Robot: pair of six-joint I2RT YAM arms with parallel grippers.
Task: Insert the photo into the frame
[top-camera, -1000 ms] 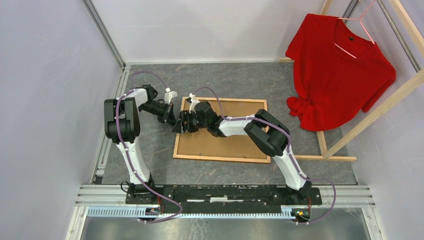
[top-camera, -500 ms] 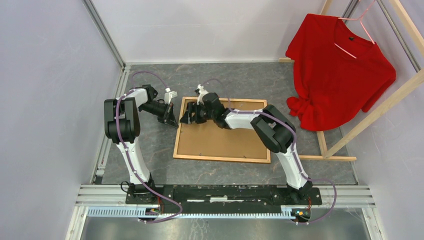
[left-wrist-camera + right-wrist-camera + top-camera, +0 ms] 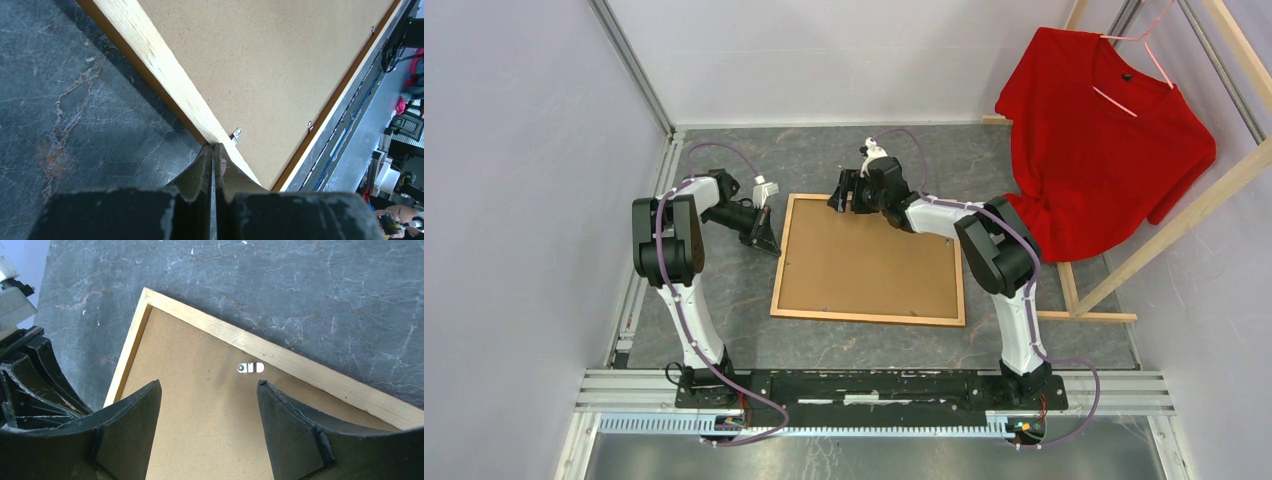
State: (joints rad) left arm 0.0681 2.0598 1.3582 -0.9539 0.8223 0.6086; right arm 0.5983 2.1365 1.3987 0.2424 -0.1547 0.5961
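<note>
Two arms are rising from their bases at the near edge of the tabletop (image 3: 944, 160), and you are looking past them at the frame (image 3: 864, 317), which is lying flat on the dark marbled surface between them. It is lying back side up, so the brown backing board (image 3: 869, 265) is filling the orange-brown rails and facing you.

On your left, the left gripper (image 3: 771, 244) is sitting at the frame's left rail, about halfway along it. Its fingers are pressing together with only a hairline between them, and nothing is showing in that gap. In the left wrist view the gripper (image 3: 214, 147) is resting its tips against the pale wooden rail (image 3: 165, 80), just beside a small metal tab (image 3: 236, 133) that is lying on the edge of the board (image 3: 280, 65).

Farther back, the right gripper (image 3: 842, 197) is hovering over the frame's far rail, toward the left end of it. Its fingers are standing wide apart and gripping nothing. From the right wrist view you are looking down between them (image 3: 209, 383) onto the board (image 3: 200, 405), with a second metal tab (image 3: 250, 368) lying just inside the far rail (image 3: 280, 357), clear of both fingers.

Beyond the frame, at the far right, a red shirt (image 3: 1104, 140) is hanging on a pink hanger (image 3: 1139, 50) from a pale wooden rack (image 3: 1184, 225), well apart from both grippers.
</note>
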